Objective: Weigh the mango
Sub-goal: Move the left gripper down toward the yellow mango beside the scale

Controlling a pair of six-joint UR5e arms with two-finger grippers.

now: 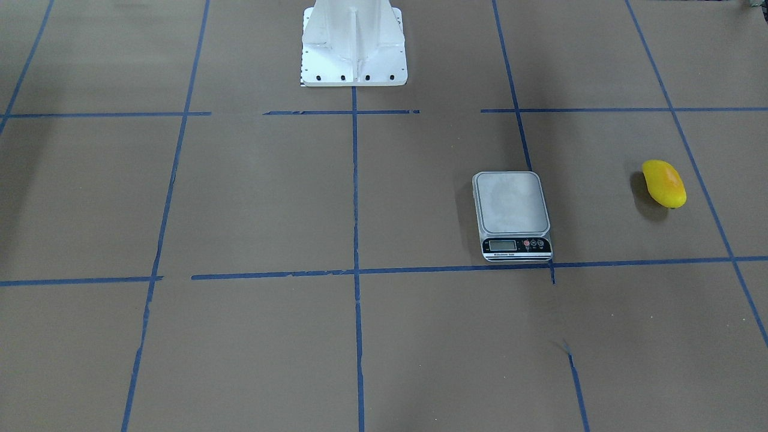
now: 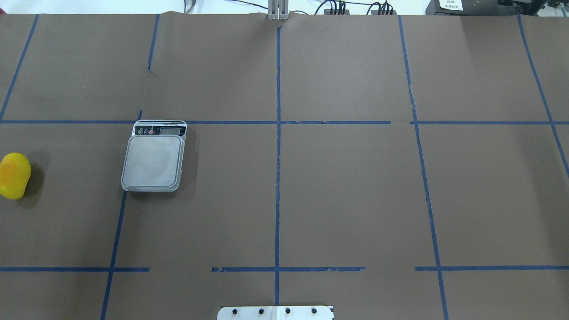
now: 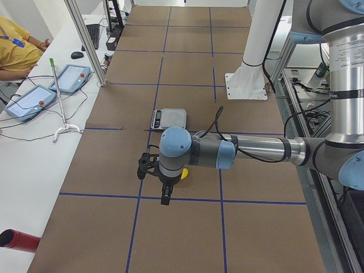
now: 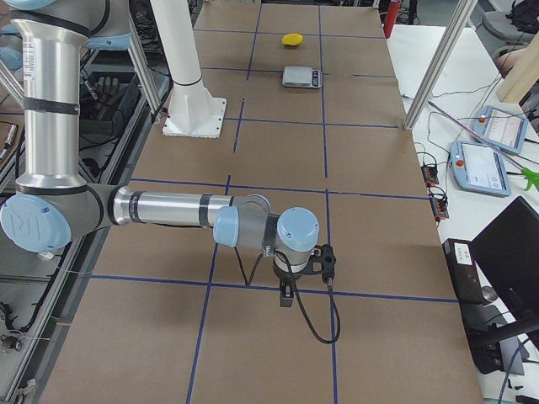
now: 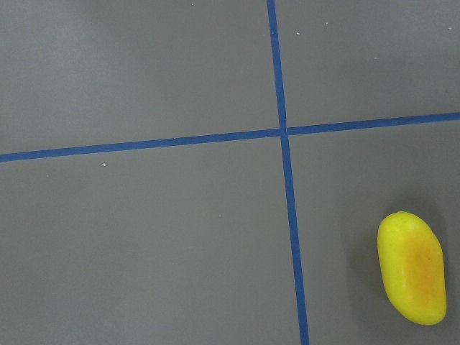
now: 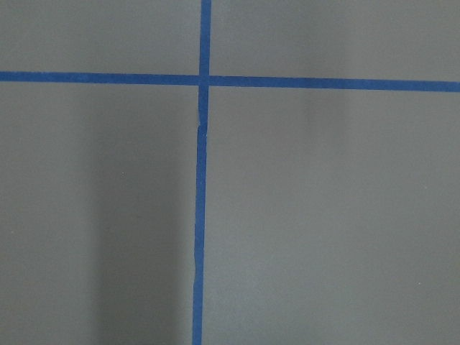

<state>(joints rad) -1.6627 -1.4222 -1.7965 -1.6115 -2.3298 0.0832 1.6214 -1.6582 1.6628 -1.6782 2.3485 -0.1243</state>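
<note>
The mango, yellow with an orange blush, lies on the brown table at my far left, apart from the grey scale, whose platform is bare. The left wrist view shows the mango at its lower right, with no fingers in view. In the left side view my left gripper hangs over the table next to the mango; I cannot tell if it is open or shut. My right gripper hangs over bare table far from the scale; I cannot tell its state.
The white robot pedestal stands at the table's middle on my side. Blue tape lines grid the brown surface. Operators' tablets and a metal post stand along the far edge.
</note>
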